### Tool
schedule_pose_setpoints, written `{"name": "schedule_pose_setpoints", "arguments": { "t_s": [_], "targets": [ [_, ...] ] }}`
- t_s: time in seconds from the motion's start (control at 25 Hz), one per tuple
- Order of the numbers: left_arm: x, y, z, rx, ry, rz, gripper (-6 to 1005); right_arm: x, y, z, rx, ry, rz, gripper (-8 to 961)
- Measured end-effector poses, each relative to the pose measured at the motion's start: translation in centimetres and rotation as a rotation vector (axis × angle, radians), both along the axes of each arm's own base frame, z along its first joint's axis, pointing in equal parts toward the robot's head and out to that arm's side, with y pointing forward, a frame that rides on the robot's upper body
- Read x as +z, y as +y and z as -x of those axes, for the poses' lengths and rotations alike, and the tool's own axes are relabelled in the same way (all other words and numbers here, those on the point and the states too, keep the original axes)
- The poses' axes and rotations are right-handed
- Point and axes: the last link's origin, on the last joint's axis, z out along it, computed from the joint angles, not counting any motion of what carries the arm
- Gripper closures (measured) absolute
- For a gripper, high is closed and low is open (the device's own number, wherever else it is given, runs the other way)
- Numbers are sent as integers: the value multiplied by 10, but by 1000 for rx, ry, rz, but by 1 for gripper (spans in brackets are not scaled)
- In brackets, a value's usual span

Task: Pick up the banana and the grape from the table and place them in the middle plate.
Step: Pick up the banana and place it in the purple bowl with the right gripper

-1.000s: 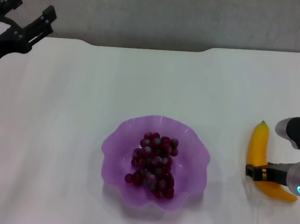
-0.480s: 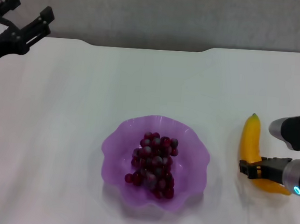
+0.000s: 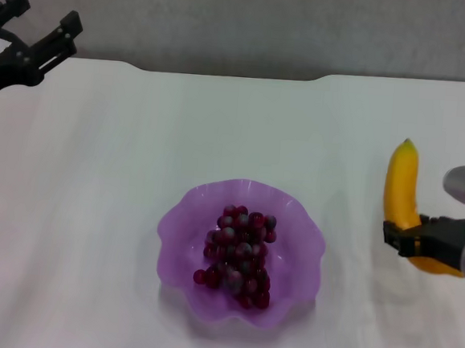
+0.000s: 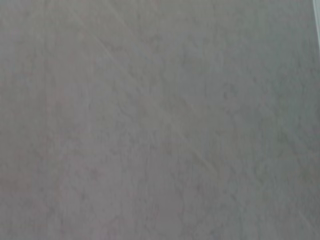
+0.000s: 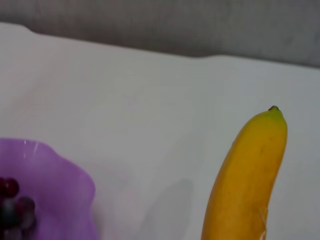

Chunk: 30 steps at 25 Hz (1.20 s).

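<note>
Right gripper [image 3: 428, 242] at the frame's right edge pinched the banana [image 3: 403, 195], tip pointing up-frame; the middle plate [image 3: 182, 226], holding the grape [image 3: 239, 253], lay to its left, lower centre.

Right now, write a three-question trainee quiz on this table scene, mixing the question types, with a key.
1. True or false: the grape lies in the middle plate.
2. Which gripper holds the banana? A) left gripper B) right gripper
3. Fill in: the left gripper sits near the table's far ___ corner.

Key: 1 true. 2 B. 3 left.
</note>
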Motion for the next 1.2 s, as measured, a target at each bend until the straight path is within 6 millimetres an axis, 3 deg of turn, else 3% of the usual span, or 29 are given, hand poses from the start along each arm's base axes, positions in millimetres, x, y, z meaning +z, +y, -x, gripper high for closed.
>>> {"name": "schedule_pose_setpoints", "arguments": {
  "t_s": [0.24,0.4,0.72,1.2],
  "targets": [
    [0,-1,1,2,0,0,183,16,-6,22,74,-34,-35,441],
    [1,-1,0,1,0,-2,183,16,-8,36,138,-67,-18,440],
    [2,-2,0,0,1,-5,183,-5,-17,76,313,-98,86,440],
    [2,-2,1,1,1,-6,183,-28,-30,107,447,-118,188,441]
  ]
}}
